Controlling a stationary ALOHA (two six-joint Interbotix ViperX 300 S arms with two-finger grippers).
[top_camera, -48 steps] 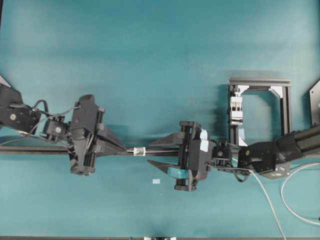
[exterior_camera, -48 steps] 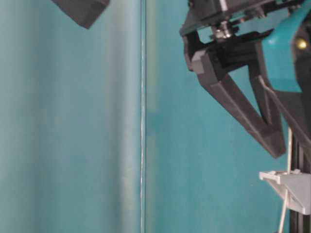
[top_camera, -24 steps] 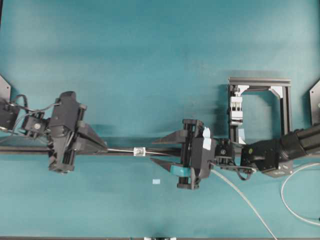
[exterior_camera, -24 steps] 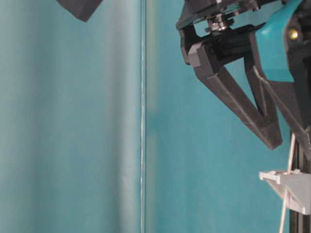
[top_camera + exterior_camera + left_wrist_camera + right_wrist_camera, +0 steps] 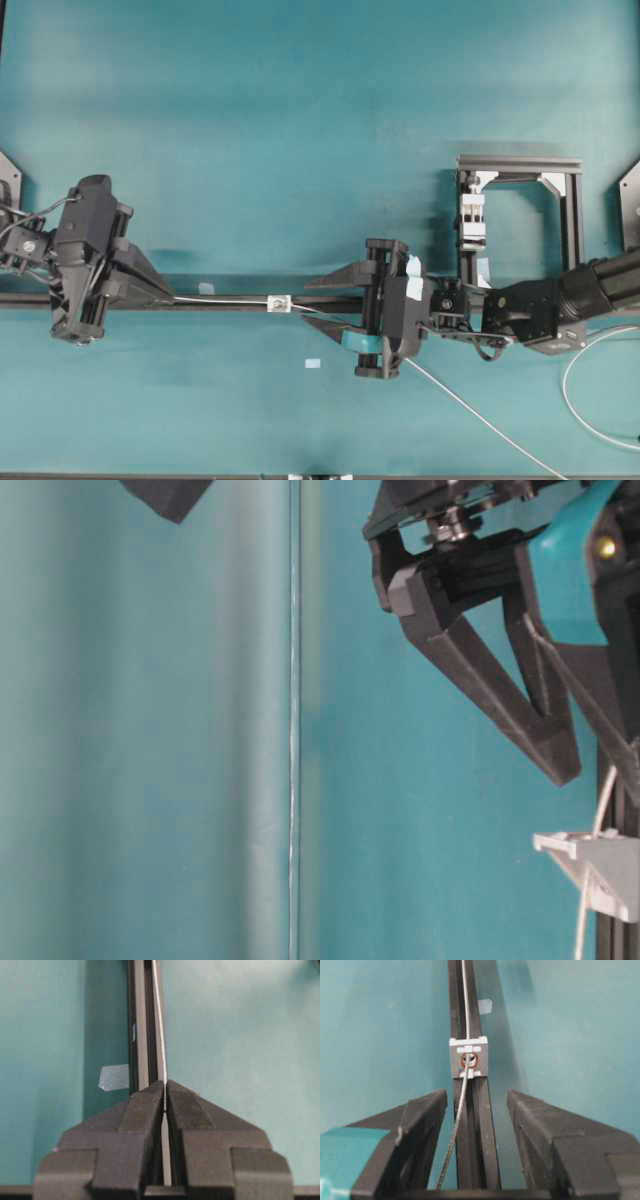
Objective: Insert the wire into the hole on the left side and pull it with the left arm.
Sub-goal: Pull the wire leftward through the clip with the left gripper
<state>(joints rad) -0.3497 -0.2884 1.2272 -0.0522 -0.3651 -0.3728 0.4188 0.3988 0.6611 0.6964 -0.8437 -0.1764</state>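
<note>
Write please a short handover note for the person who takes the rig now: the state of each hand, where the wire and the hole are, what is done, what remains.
Left hand: shut on the wire, pinched at the fingertips, far left in the overhead view.
Right hand: open, empty, just right of the white block; the wire runs slack between its fingers.
The wire passes through the hole in the block on the black rail and lies straight from block to left hand.
Done: insertion, grasp on the far side, pulling begun.
Left: probably pull more wire through leftward; the tail trails off to the right.
</note>
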